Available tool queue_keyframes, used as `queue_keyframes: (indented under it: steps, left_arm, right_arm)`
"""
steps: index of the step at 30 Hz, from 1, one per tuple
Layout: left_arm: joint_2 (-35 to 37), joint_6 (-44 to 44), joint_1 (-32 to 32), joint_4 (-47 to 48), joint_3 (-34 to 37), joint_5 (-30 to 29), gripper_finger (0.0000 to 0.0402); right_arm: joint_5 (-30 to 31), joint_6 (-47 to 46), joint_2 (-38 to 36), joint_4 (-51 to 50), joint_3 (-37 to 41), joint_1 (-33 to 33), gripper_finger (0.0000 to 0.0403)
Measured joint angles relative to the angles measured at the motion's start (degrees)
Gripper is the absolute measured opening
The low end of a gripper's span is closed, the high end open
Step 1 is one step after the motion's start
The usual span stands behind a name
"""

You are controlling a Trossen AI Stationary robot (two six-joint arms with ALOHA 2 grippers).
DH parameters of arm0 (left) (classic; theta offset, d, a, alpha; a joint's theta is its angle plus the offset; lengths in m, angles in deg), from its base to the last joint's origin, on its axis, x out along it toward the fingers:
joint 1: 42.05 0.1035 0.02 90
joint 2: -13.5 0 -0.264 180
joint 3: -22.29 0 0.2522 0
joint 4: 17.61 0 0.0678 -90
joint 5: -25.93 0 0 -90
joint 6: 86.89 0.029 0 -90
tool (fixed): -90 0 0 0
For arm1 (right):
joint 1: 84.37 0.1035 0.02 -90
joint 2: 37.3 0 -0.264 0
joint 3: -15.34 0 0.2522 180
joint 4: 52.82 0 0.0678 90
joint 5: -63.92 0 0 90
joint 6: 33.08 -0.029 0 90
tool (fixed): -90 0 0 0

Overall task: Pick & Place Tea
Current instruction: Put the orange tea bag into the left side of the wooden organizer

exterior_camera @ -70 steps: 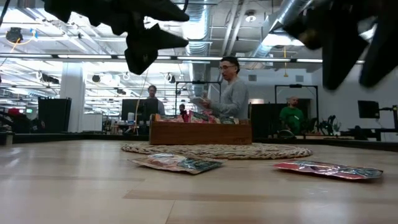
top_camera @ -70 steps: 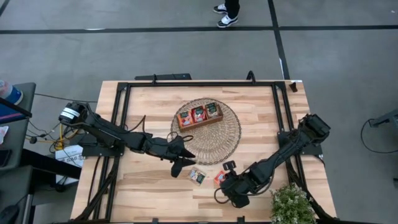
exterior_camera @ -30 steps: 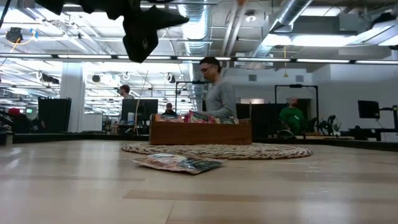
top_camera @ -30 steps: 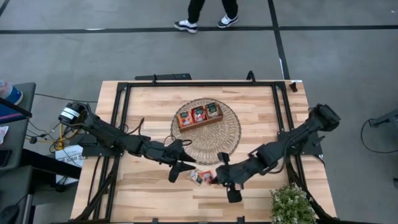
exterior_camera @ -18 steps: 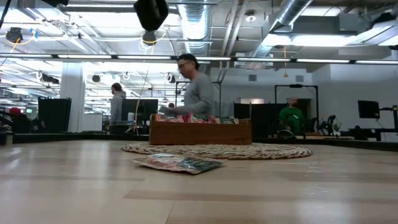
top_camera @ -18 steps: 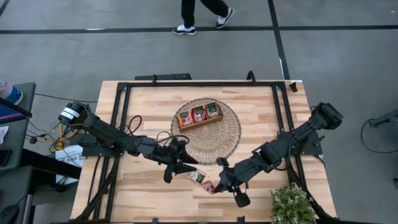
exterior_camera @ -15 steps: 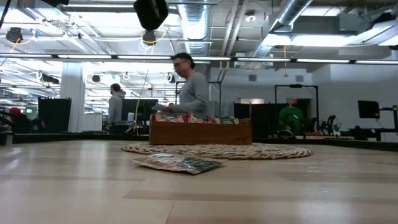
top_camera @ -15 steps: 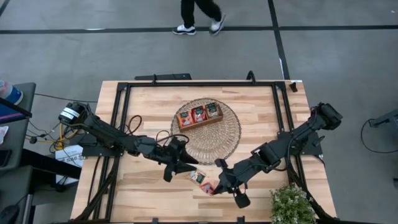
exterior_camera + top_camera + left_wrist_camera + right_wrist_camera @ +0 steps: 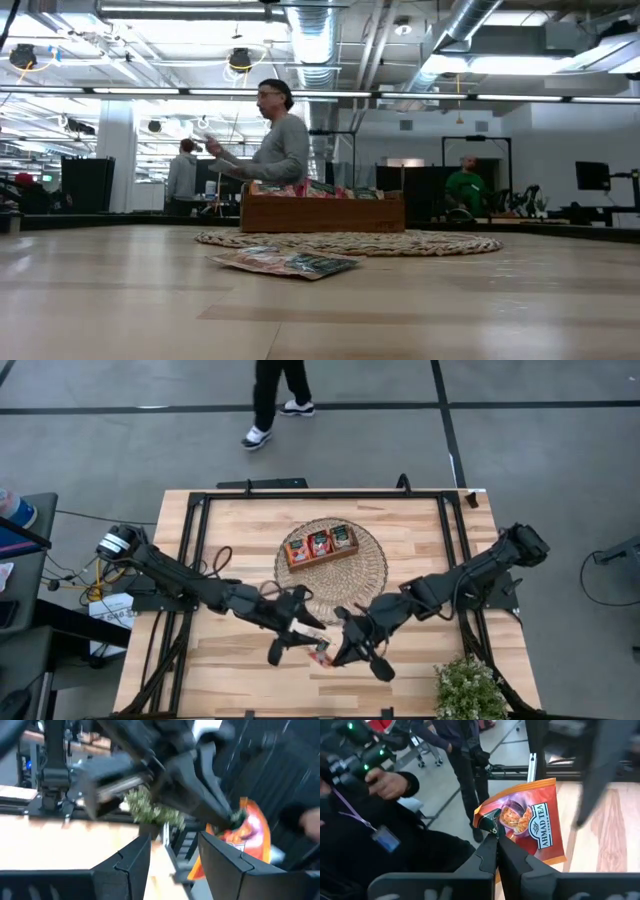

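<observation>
My right gripper (image 9: 332, 650) is shut on one red-orange tea sachet (image 9: 530, 827), held above the table's near middle. My left gripper (image 9: 295, 636) hovers close beside it, open with nothing between its fingers (image 9: 175, 855). In the left wrist view the held sachet (image 9: 246, 834) shows just past one of those fingers. A second sachet (image 9: 285, 262) lies flat on the bare wood. The wooden tray (image 9: 320, 546) stands on the round woven mat (image 9: 360, 585), with sachets in its three compartments. My right gripper pinches the sachet at its edge, by the green mark (image 9: 492, 826), between its two shut fingertips. The sachet sticks out beyond the fingertips, tilted, its printed face toward the wrist camera. It is lifted clear of the table.
A small potted plant (image 9: 468, 690) stands at the near right corner. A black frame (image 9: 200, 510) runs along the table's edges. A person (image 9: 270, 400) walks on the floor beyond the far edge. Bare wood lies near left and far right.
My right gripper has closed on the sachet and lifted it clear of the wood. My left gripper has shifted a little toward the right gripper and has passed out of the low view's top. The person has walked left.
</observation>
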State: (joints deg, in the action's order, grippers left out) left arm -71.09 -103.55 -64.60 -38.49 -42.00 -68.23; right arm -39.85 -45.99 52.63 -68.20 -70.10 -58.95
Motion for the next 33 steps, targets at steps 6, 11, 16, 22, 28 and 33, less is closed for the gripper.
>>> queue_keyframes:
  steps: [6, 11, 16, 22, 28, 33]
  left_arm:
    - [-1.01, 6.69, -1.57, 9.80, -5.84, -0.33, 0.0158]
    - [-0.36, 10.67, -3.11, 11.11, -7.39, -1.17, 0.0158]
    - [-0.31, 12.28, -3.90, 12.71, -7.78, -3.17, 0.0158]
    - [-0.31, 12.87, -4.68, 10.97, -7.78, -2.44, 0.0158]
    - [-0.31, 13.22, -5.35, 10.54, -7.78, -1.43, 0.0158]
    - [-0.31, 13.22, -5.48, 10.62, -7.78, -1.99, 0.0158]
  right_arm:
    - [-5.32, -3.43, 0.00, -0.14, 0.00, -2.47, 0.0000]
    - [-7.38, -4.65, 0.00, -1.82, 0.00, -2.34, 0.0000]
    - [-7.94, -4.75, 0.00, -2.83, 0.00, -1.80, 0.0000]
    - [-7.94, -5.12, -0.02, -2.89, -0.02, -2.10, 0.0000]
    - [-7.89, -5.16, -0.02, -2.85, -0.02, -3.42, 0.0000]
    - [-7.83, -5.16, -0.02, -1.77, -0.02, -4.51, 0.0000]
